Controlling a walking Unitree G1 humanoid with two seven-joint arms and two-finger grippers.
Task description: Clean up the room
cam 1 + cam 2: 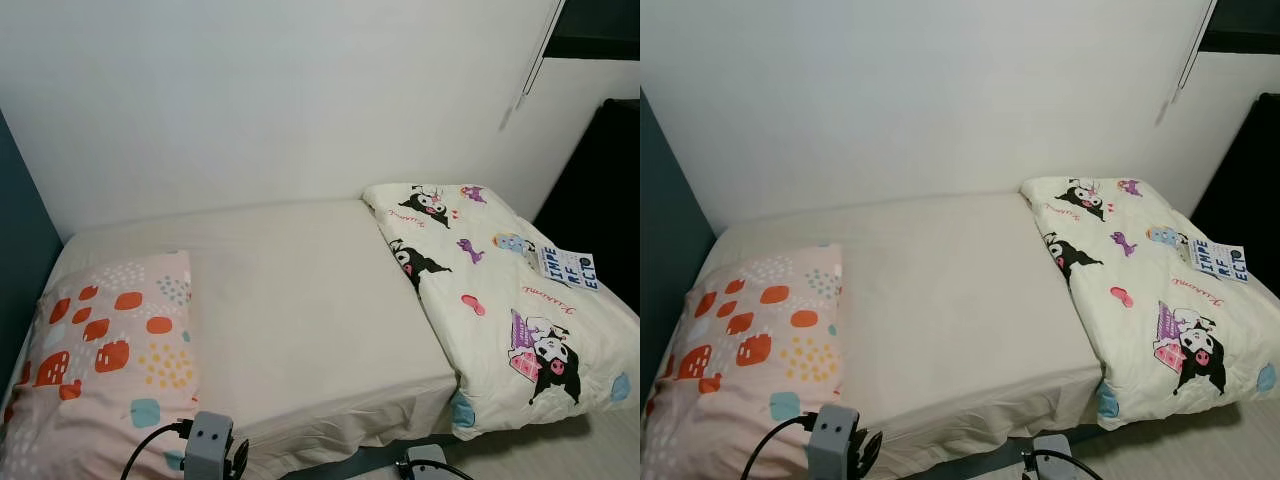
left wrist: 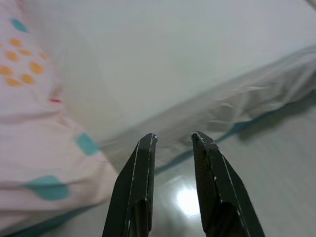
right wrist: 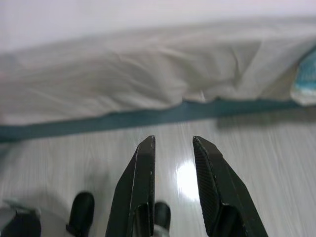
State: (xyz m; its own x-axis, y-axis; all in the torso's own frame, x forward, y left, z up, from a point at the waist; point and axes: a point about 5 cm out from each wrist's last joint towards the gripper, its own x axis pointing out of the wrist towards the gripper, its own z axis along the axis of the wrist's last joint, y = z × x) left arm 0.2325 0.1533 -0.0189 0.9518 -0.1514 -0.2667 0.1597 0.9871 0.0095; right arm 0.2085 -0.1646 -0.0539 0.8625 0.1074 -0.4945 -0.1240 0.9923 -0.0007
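Looking down on a bed (image 1: 310,300) with a cream sheet, set against a white wall (image 1: 280,100). At its left end, a pink spotted pillow (image 1: 105,360); at its right end, a folded cartoon-print blanket (image 1: 500,300) (draped a little over the near edge). Down low near the pale floor (image 3: 256,163): left gripper (image 2: 174,137) parted and holding nothing, beside the pillow's hanging corner; right gripper (image 3: 174,140) likewise parted and empty, facing the bed's side.
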